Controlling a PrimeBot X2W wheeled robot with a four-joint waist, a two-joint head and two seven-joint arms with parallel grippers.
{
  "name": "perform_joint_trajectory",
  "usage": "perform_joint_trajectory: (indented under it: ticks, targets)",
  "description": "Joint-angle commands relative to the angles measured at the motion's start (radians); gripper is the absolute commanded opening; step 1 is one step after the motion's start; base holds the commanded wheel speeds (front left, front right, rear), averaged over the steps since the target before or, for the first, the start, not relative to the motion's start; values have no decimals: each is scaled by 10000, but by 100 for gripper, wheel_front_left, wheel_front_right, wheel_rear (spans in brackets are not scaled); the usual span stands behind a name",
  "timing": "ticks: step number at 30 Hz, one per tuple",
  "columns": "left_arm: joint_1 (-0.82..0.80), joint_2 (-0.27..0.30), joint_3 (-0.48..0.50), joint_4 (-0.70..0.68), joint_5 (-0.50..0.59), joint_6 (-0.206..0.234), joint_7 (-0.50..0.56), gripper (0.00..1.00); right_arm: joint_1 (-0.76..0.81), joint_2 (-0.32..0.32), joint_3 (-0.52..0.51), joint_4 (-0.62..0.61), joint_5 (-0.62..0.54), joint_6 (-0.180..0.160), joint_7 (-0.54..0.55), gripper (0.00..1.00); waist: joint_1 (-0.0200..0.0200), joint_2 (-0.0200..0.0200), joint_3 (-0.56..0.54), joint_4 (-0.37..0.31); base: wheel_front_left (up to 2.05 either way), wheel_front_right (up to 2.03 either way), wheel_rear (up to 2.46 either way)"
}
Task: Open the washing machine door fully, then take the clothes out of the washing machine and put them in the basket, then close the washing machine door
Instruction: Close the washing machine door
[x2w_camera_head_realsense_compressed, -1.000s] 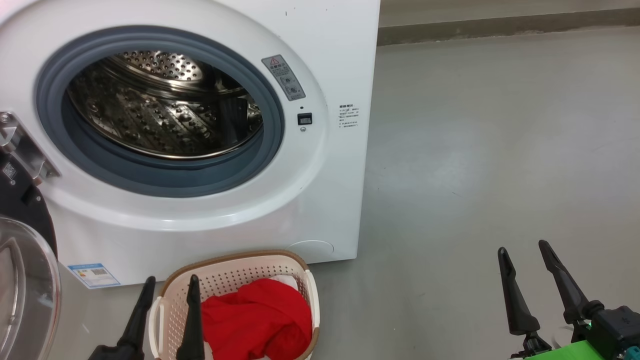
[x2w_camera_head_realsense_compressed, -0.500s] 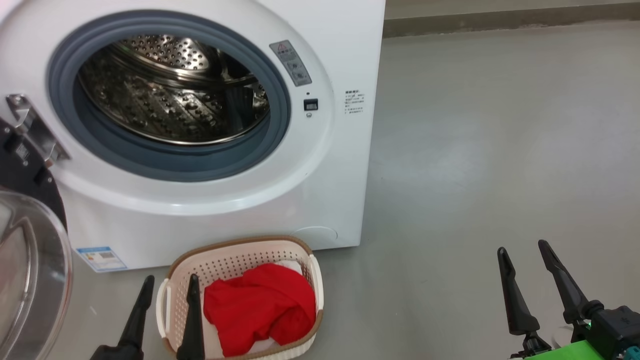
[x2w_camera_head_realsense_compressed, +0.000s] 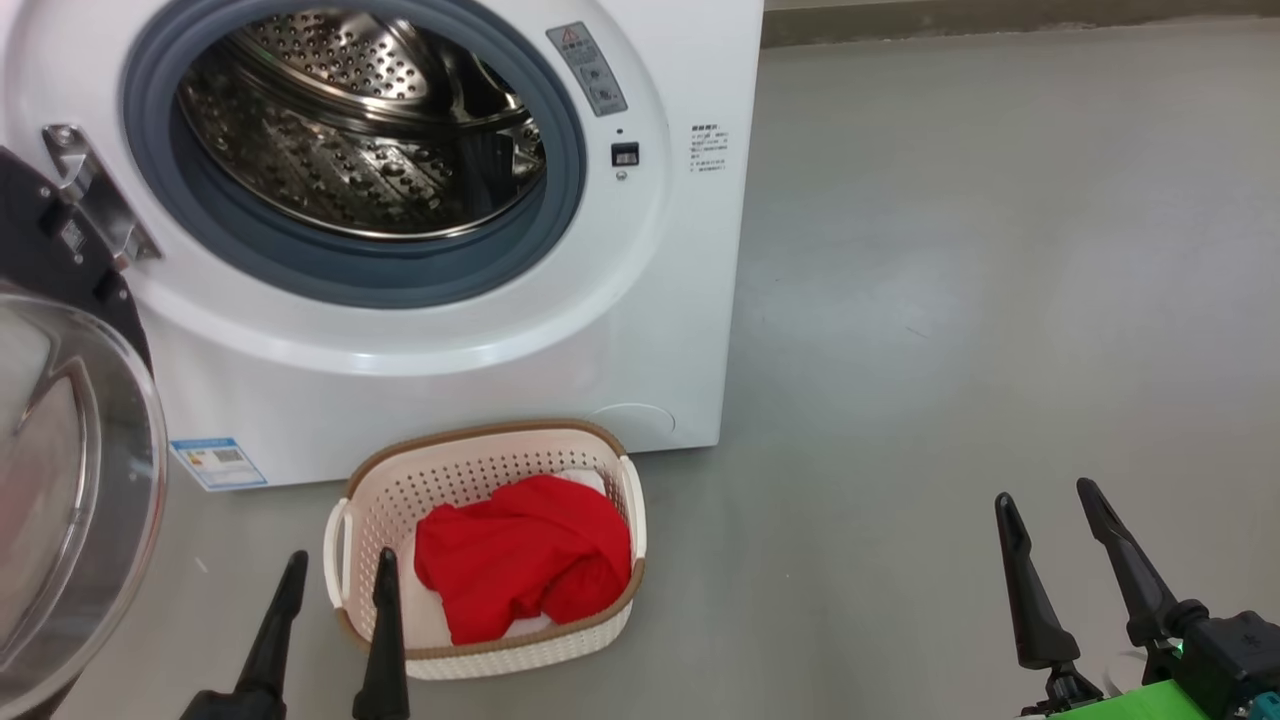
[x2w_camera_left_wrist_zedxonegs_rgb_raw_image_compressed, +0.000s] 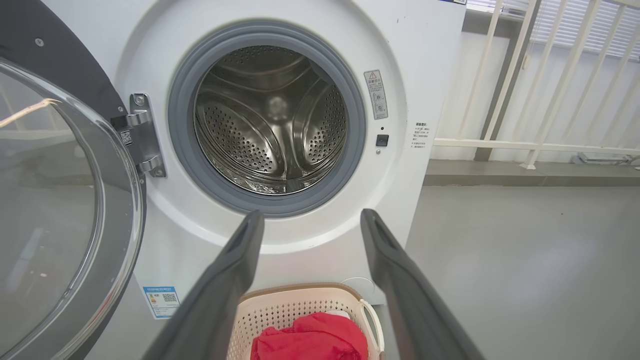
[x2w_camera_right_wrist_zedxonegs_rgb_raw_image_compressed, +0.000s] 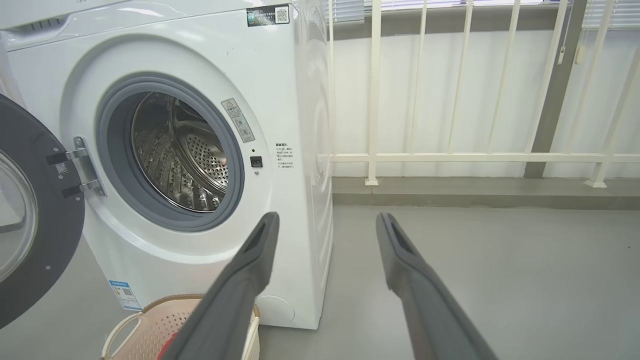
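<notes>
The white washing machine (x2w_camera_head_realsense_compressed: 660, 300) stands with its steel drum (x2w_camera_head_realsense_compressed: 370, 120) bare inside. Its door (x2w_camera_head_realsense_compressed: 70, 480) hangs swung out at the left, black rim and clear glass bowl toward me; the left wrist view shows the door (x2w_camera_left_wrist_zedxonegs_rgb_raw_image_compressed: 55, 200) too. On the floor in front sits the cream basket (x2w_camera_head_realsense_compressed: 380, 500) holding the red clothes (x2w_camera_head_realsense_compressed: 525, 555) with a bit of white. My left gripper (x2w_camera_head_realsense_compressed: 340, 565) is open and empty just left of the basket. Far right, my right gripper (x2w_camera_head_realsense_compressed: 1045, 495) is open and empty over the bare floor.
Grey floor (x2w_camera_head_realsense_compressed: 950, 300) stretches to the right of the machine. A white railing (x2w_camera_right_wrist_zedxonegs_rgb_raw_image_compressed: 475, 157) on a low kerb runs behind it. The open door (x2w_camera_right_wrist_zedxonegs_rgb_raw_image_compressed: 30, 215) takes up the space left of the basket.
The head camera has tilted or drawn back: machine and basket slide up the picture and more floor shows. Both grippers stay open in the same places in view.
</notes>
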Motion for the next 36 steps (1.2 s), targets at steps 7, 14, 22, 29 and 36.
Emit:
perform_joint_trajectory:
  ticks: [7, 14, 22, 29, 36]
  targets:
    - [-243, 249, 211, -402, -21, -12, -100, 100, -282, -146, 235, -276, -90, 63, 30, 100, 0, 0, 42, 20, -152, 142, 10]
    - [-261, 351, 88, -397, 127, 36, -75, 100, -298, -146, 228, -243, -78, 63, 23, 100, 0, 0, 38, 93, -60, 60, 0]
    - [-284, 343, -56, -504, 315, 251, -14, 100, -330, -146, 298, -214, -74, 63, 12, 100, 0, 0, 29, 409, -1, 1, 0]
    - [-239, 350, -36, -731, 398, 472, -24, 100, -349, -146, 389, -197, -88, 63, 7, 100, 0, 0, -17, 1041, 0, 0, 0]
    - [-186, 387, 4, -928, 404, 605, 18, 100, -397, -146, 549, -208, -100, 63, 40, 100, 0, 0, -95, 1725, 0, 0, 0]
